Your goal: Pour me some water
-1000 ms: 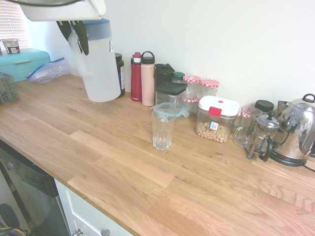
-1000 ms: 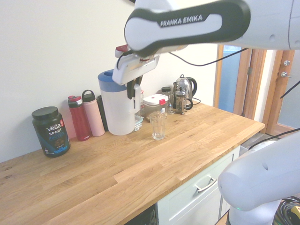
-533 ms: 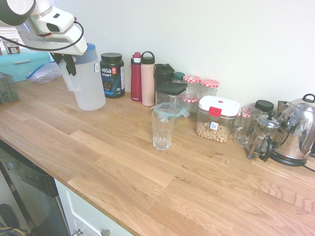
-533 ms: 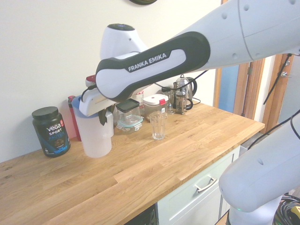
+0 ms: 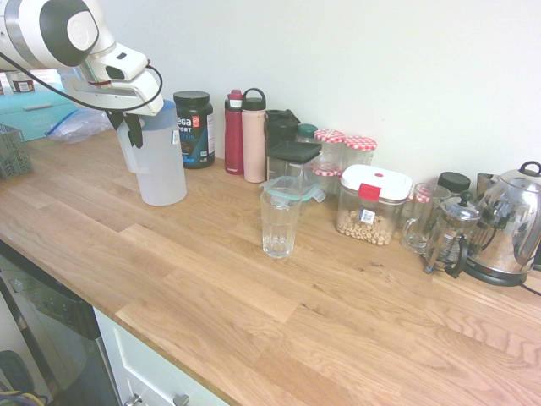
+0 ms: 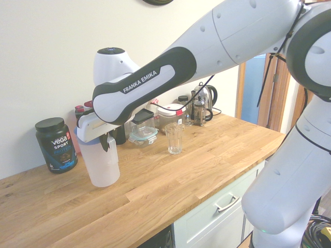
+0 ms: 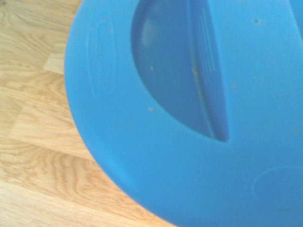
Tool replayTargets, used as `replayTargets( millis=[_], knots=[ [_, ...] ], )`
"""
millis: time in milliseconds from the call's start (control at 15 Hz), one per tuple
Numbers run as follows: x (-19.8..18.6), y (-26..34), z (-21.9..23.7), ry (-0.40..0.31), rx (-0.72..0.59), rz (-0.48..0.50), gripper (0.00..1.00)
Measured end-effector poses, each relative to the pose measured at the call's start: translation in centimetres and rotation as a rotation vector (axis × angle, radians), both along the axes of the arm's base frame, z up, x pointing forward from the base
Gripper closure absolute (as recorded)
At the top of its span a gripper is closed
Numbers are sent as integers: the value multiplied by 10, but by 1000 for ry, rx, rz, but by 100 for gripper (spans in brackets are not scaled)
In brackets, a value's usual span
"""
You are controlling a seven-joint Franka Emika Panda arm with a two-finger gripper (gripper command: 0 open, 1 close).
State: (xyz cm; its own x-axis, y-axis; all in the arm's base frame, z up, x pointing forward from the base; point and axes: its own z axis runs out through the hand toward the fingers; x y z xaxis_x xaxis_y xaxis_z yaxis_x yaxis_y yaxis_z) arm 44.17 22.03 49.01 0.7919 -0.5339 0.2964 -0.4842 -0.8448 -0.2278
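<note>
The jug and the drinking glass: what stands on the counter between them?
Nothing. In the first exterior view, only bare wooden counter separates the jug from the glass. The bottles and jars stand further back, along the wall.

This is a home kitchen. A long wooden worktop (image 5: pixel 279 296) runs over white drawers (image 6: pixel 222 206), and beyond the claw (image 5: pixel 127 128), along the wall, stand a steel kettle (image 5: pixel 507 224), a French press (image 5: pixel 452 233), storage jars (image 5: pixel 347 152), drink bottles (image 5: pixel 245 135) and a drinking glass (image 5: pixel 278 224).
</note>
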Motion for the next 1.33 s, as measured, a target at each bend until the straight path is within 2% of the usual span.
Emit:
replayTargets(
  millis=[67, 867, 1133, 1333],
  knots=[
    [1, -1, -2, 4, 2, -4, 0],
    [2, -6, -7, 7, 10, -20, 0],
    [-28, -18, 11, 14, -20, -33, 0],
    [-62, -40, 38, 52, -47, -55, 0]
  ],
)
